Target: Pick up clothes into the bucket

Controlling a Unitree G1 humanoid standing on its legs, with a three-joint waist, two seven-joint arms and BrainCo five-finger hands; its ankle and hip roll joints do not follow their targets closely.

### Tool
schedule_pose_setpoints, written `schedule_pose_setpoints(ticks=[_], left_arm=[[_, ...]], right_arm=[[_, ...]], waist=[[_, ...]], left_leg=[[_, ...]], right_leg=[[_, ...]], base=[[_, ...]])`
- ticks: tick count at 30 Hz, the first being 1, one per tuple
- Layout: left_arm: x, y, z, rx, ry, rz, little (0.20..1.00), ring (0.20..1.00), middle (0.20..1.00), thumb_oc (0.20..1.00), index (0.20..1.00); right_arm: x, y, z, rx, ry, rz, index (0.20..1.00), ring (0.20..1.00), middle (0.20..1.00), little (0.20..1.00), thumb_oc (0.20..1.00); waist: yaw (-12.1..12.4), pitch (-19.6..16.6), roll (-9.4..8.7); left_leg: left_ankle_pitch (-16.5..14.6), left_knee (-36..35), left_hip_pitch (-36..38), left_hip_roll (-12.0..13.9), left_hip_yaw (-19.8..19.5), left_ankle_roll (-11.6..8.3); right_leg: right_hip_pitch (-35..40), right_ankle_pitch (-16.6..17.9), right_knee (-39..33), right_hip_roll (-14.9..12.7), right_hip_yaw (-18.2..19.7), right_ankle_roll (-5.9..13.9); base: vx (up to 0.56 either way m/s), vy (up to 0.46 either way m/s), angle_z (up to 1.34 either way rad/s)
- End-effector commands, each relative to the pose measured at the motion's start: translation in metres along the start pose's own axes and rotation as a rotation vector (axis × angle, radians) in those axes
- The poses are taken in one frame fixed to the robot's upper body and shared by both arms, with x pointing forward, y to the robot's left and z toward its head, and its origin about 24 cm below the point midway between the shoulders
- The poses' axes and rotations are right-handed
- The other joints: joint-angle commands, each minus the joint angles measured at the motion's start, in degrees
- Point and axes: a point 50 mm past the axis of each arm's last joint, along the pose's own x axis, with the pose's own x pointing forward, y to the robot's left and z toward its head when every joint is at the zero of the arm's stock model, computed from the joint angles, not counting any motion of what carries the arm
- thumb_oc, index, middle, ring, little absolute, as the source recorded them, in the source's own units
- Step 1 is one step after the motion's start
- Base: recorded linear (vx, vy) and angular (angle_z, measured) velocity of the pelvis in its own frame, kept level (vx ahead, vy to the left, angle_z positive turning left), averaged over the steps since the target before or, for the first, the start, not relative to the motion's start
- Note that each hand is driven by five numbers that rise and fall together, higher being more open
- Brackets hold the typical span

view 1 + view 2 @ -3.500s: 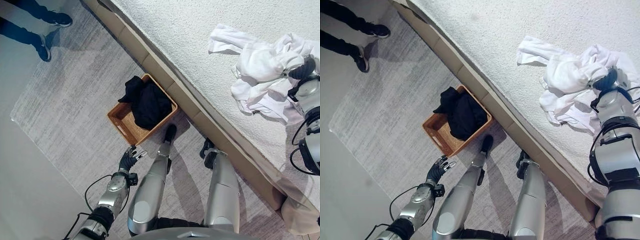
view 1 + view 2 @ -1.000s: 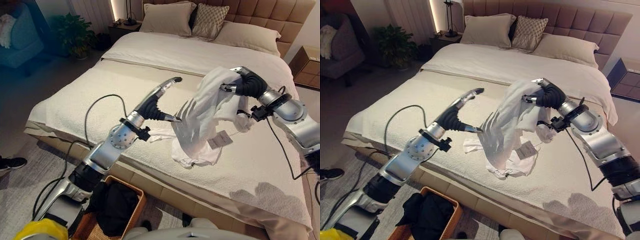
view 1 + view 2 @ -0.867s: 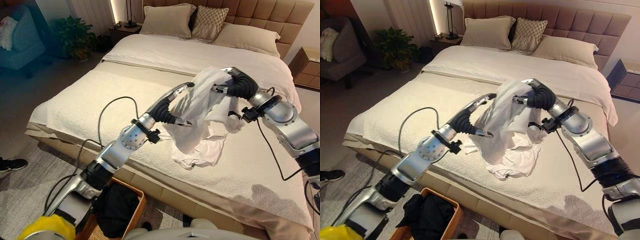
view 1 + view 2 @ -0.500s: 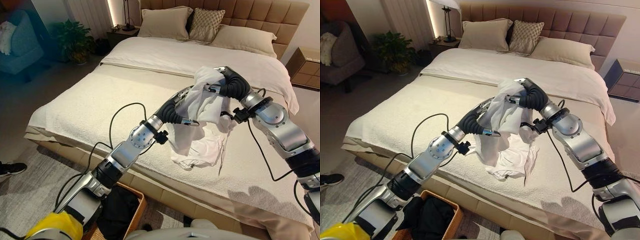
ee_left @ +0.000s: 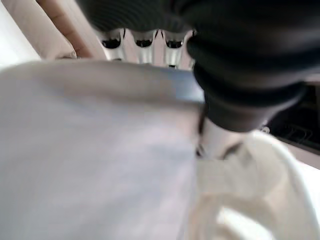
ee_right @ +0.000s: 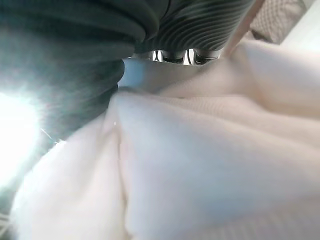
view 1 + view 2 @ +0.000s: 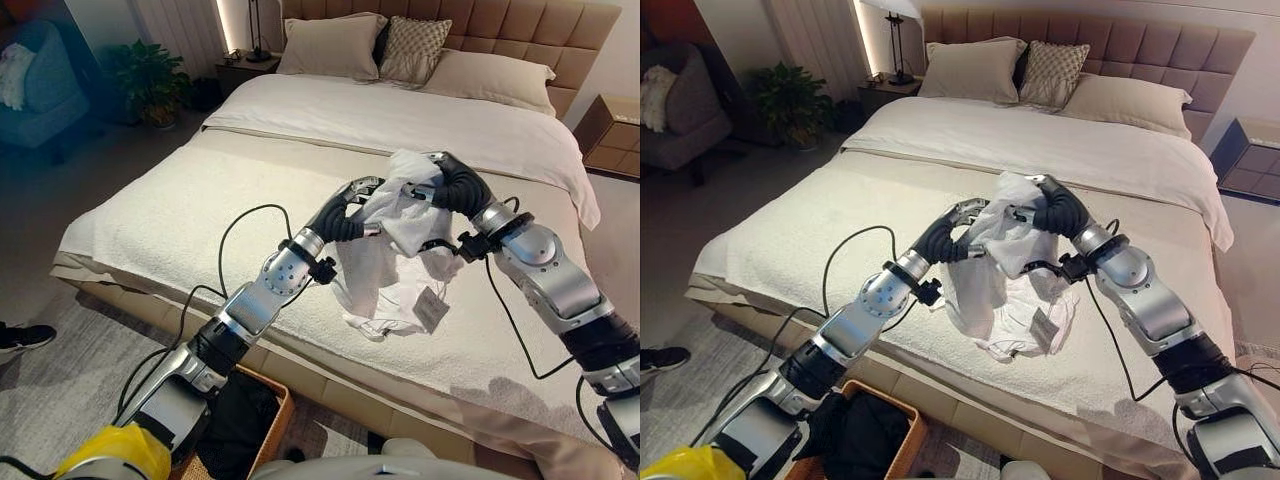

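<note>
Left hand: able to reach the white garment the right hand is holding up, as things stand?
Likely yes: the left hand is already against the white garment beside the right hand, with nothing between them.

Premises: a home bedroom. Evidence: large made bed (image 7: 200,200), pillows (image 7: 330,45), padded headboard (image 7: 1120,40), table lamp (image 7: 895,40), potted plant (image 7: 150,75), probably an armchair (image 7: 675,100).
</note>
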Motion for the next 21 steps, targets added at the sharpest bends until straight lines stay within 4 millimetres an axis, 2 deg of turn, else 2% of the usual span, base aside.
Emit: schedule_pose_setpoints(ticks=[1, 4, 6, 7, 8, 10, 13, 14, 16, 17, 21], left_arm=[[0.006, -0.008, 0.001, -0.159, -0.025, 0.013, 0.200, 0.200, 0.200, 0.200, 0.200], [0.000, -0.009, -0.003, -0.251, -0.007, 0.039, 0.200, 0.200, 0.200, 0.200, 0.200], [-0.004, -0.007, -0.005, -0.262, -0.003, 0.056, 0.200, 0.200, 0.200, 0.200, 0.200], [-0.006, -0.006, -0.005, -0.266, 0.000, 0.063, 0.200, 0.200, 0.200, 0.200, 0.200], [-0.006, -0.007, -0.005, -0.267, 0.000, 0.062, 0.200, 0.200, 0.200, 0.200, 0.200], [-0.010, -0.005, -0.007, -0.272, 0.003, 0.076, 0.200, 0.200, 0.200, 0.200, 0.200], [-0.017, -0.001, -0.013, -0.279, 0.026, 0.107, 0.200, 0.200, 0.200, 0.200, 0.200], [-0.019, -0.001, -0.014, -0.280, 0.032, 0.112, 0.200, 0.200, 0.200, 0.200, 0.200], [-0.021, 0.000, -0.017, -0.281, 0.041, 0.121, 0.200, 0.200, 0.200, 0.200, 0.200], [-0.023, 0.001, -0.018, -0.283, 0.046, 0.130, 0.200, 0.200, 0.200, 0.200, 0.200], [-0.031, 0.005, -0.022, -0.311, 0.058, 0.163, 0.200, 0.200, 0.200, 0.200, 0.200]], right_arm=[[0.007, -0.002, 0.047, 0.066, -0.271, -0.029, 0.200, 0.200, 0.200, 0.200, 0.200], [0.004, -0.004, 0.043, 0.073, -0.257, -0.047, 0.200, 0.200, 0.200, 0.200, 0.200], [0.001, -0.006, 0.040, 0.072, -0.247, -0.064, 0.325, 0.325, 0.325, 0.325, 0.325], [0.000, -0.008, 0.040, 0.068, -0.243, -0.072, 0.451, 0.451, 0.451, 0.451, 0.451], [0.000, -0.008, 0.039, 0.069, -0.243, -0.072, 0.529, 0.529, 0.529, 0.529, 0.529], [-0.003, -0.010, 0.037, 0.074, -0.236, -0.088, 0.558, 0.558, 0.558, 0.558, 0.558], [-0.006, -0.011, 0.032, 0.091, -0.226, -0.115, 0.730, 0.730, 0.730, 0.730, 0.730], [-0.007, -0.012, 0.031, 0.094, -0.225, -0.122, 0.746, 0.746, 0.746, 0.746, 0.746], [-0.008, -0.012, 0.030, 0.101, -0.224, -0.134, 0.862, 0.862, 0.862, 0.862, 0.862], [-0.009, -0.013, 0.029, 0.102, -0.224, -0.141, 1.000, 1.000, 1.000, 1.000, 1.000], [-0.014, -0.015, 0.023, 0.122, -0.207, -0.177, 1.000, 1.000, 1.000, 1.000, 1.000]], waist=[[0.65, -2.40, -4.17], [0.68, -2.28, -4.22], [0.67, -2.23, -4.29], [0.67, -2.21, -4.33], [0.67, -2.23, -4.34], [0.73, -2.19, -4.42], [0.88, -2.28, -4.46], [0.89, -2.25, -4.47], [0.92, -2.28, -4.47], [0.94, -2.27, -4.45], [1.00, -2.29, -4.41]], left_leg=[[-4.70, 5.67, -3.92, -0.57, -1.55, -0.43], [-4.73, 5.69, -3.72, -0.49, -1.56, -0.49], [-4.73, 5.69, -3.78, -0.47, -1.62, -0.51], [-4.72, 5.72, -3.80, -0.46, -1.66, -0.52], [-4.73, 5.72, -3.81, -0.46, -1.67, -0.52], [-4.72, 5.67, -3.78, -0.40, -1.68, -0.53], [-4.76, 5.48, -3.62, -0.33, -1.65, -0.56], [-4.80, 5.50, -3.61, -0.34, -1.69, -0.55], [-4.83, 5.48, -3.51, -0.30, -1.65, -0.55], [-4.84, 5.42, -3.46, -0.27, -1.63, -0.54], [-4.91, 5.34, -3.38, -0.34, -1.55, -0.47]], right_leg=[[2.81, -4.47, 2.88, -4.29, -1.93, 3.98], [2.91, -4.47, 2.87, -4.26, -1.85, 3.92], [2.83, -4.48, 2.91, -4.22, -1.90, 3.92], [2.82, -4.52, 2.93, -4.20, -1.91, 3.91], [2.82, -4.52, 2.93, -4.20, -1.92, 3.91], [2.82, -4.54, 2.95, -4.17, -1.95, 3.93], [2.79, -4.63, 3.00, -4.14, -2.09, 3.89], [2.77, -4.65, 3.05, -4.14, -2.00, 3.88], [2.81, -4.72, 3.12, -4.13, -1.99, 3.82], [2.82, -4.75, 3.14, -4.15, -2.03, 3.81], [2.87, -4.79, 3.12, -4.14, -2.03, 3.81]], base=[[0.04, -0.008, 0.00], [0.02, -0.003, 0.00], [0.00, 0.000, 0.00], [0.00, 0.000, 0.00], [0.00, 0.000, 0.00], [0.00, 0.000, 0.00], [0.00, 0.000, 0.00], [0.00, 0.000, 0.00], [0.00, 0.000, 0.00], [0.00, 0.000, 0.00], [0.01, 0.000, 0.04]])
